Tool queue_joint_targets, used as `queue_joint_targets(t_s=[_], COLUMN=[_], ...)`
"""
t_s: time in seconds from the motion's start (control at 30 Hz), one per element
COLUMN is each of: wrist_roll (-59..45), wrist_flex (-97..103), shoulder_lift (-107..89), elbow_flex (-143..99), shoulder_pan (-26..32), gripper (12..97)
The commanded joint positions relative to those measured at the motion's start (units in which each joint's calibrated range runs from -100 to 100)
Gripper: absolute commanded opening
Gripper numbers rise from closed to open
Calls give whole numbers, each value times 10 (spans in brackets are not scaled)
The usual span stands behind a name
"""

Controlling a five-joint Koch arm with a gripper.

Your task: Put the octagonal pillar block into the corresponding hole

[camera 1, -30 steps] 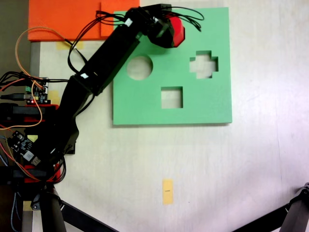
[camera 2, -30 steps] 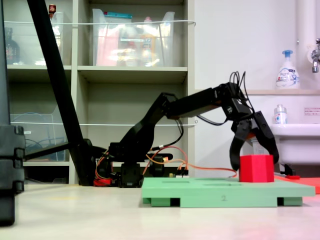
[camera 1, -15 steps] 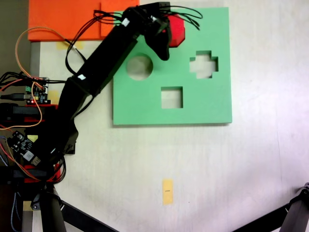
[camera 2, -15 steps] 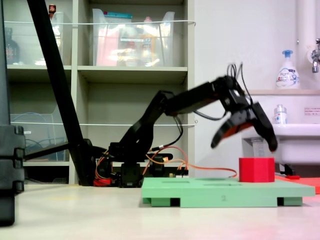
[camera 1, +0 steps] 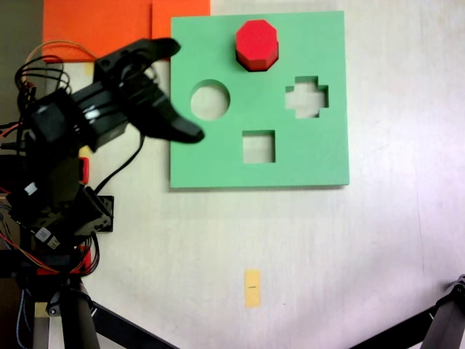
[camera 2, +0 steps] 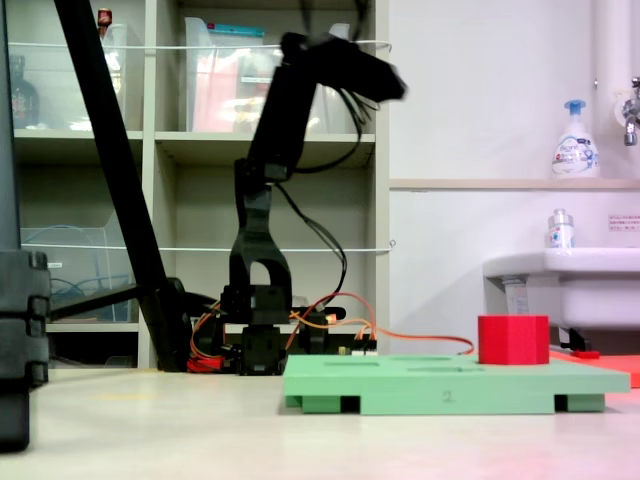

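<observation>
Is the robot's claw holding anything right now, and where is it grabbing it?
Nothing is held. The gripper is open, raised beside the green foam board. The red eight-sided foam block sits alone on that board.

arm (camera 1: 73, 138): black plastic links, boxy motor housings, matte finish
jaws: two long black curved prongs, tapering to blunt tips, on the gripper (camera 1: 185, 91)
cables: thin black wires looped along the upper links; orange wires (camera 2: 340, 320) trailing from the base
base (camera 2: 255, 345): black block with red parts at the foot
markings: small white labels (camera 1: 30, 189) on the lower housings
electronics: small circuit board (camera 1: 45, 234) beside the base, with thin wires running to it
</observation>
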Motion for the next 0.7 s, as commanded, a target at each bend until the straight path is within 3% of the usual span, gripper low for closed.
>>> queue_joint_targets(t_s=[0.0, 0.07, 0.13, 0.33, 0.4, 0.47, 0.67], wrist_roll=[-82, -158, -177, -231, -234, -254, -294], wrist_flex=[-12, -12, -7, 58, 190, 285, 623], shoulder_lift=[-75, -111, -122, -181, -300, -360, -499], elbow_flex=[22, 22, 21, -69, -268, -401, -888], shoulder_pan=[-52, -116, -163, -223, -237, -232, -217], gripper=[825, 661, 589, 568, 563, 502, 523])
